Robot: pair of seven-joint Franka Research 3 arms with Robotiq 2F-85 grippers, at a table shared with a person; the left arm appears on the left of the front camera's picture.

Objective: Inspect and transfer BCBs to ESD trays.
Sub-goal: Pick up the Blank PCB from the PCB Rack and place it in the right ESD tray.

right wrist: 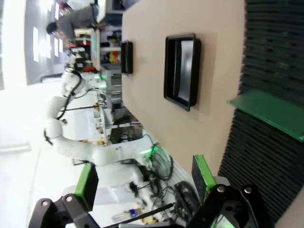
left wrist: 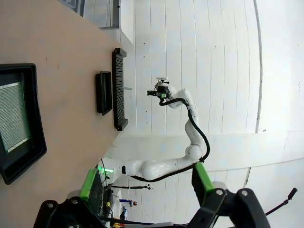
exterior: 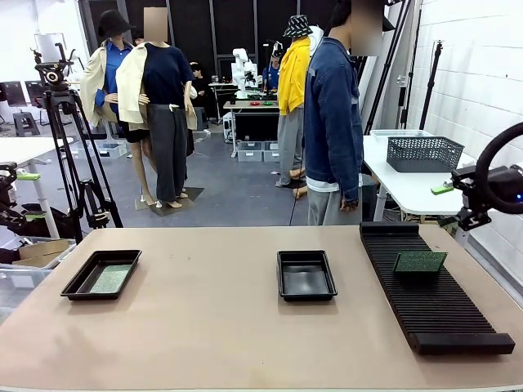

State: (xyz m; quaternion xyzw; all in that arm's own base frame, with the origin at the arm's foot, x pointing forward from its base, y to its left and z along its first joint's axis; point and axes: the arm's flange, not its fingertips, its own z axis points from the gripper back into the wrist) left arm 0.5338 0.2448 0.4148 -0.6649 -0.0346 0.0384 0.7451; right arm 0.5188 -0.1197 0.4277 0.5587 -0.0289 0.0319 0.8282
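The long black slotted rack [exterior: 433,302] lies along the robot's right side of the bench [exterior: 229,335]. One BCB [exterior: 420,261] stands on edge in the rack's far half. It leans a little, with ribs on either side of its lower edge. Just left of the rack, but not touching it, sits the nearer ESD tray [exterior: 306,282], its glossy floor bare. Well left of the rack, close to the bench's other edge, is the farther ESD tray [exterior: 75,287]. A second BCB [exterior: 110,278] lies flat inside it, ringed by the raised rim.

The right tool [right wrist: 142,183] is spread wide and pinches nothing. It looks across the rack from the rack's outer side, apart from the standing board. The left tool [left wrist: 145,183] is also spread wide and grips nothing. It hangs off the bench's edge beyond the farther tray, well away from the rack.

A person [exterior: 331,122] in a denim jacket stands just past the rack's far end, turned sideways. Behind the rack's far end, a white side table carries a dark mesh basket [exterior: 423,153]. A camera tripod [exterior: 69,147] stands on the floor far to the rack's left.
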